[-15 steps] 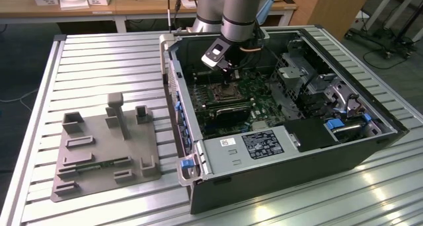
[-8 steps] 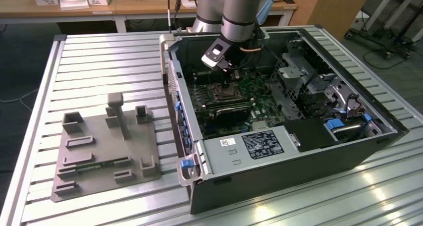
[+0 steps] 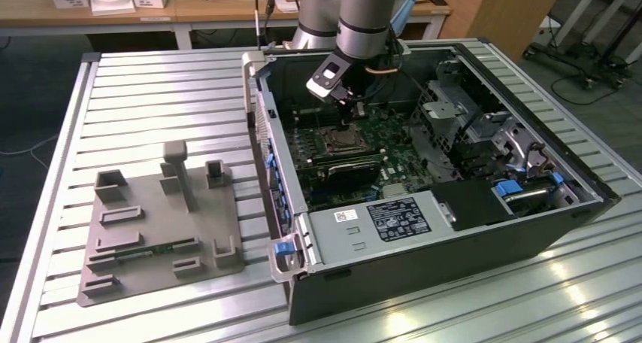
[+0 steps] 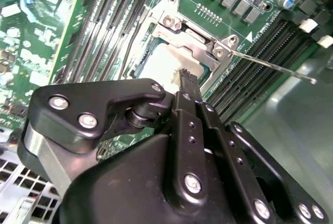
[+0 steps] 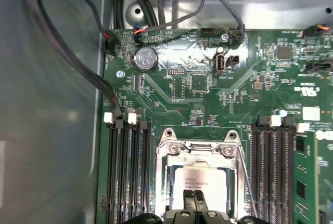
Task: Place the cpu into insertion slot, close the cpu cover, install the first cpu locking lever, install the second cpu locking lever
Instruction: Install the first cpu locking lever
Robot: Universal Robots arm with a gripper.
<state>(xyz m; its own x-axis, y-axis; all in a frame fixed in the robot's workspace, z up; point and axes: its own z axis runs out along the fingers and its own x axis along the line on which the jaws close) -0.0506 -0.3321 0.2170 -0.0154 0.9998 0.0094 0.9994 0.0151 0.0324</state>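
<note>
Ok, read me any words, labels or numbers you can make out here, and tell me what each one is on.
Nothing can be quoted legibly.
Grey label plate, exterior view: dense print, too small to read.
White sticker beside it: too small.
cpu top, first wrist view: faint lines, blurred.
White label on the circuit board, first wrist view: blurred.

You are looking at a cpu (image 5: 200, 182) whose pale metal top is showing matt, while the cpu cover (image 5: 200, 149) framing it is gleaming like polished steel. The gripper (image 4: 188, 77) is reading as matt black, possibly anodised metal. The circuit board (image 5: 171, 104) is shining glossy green.
</note>
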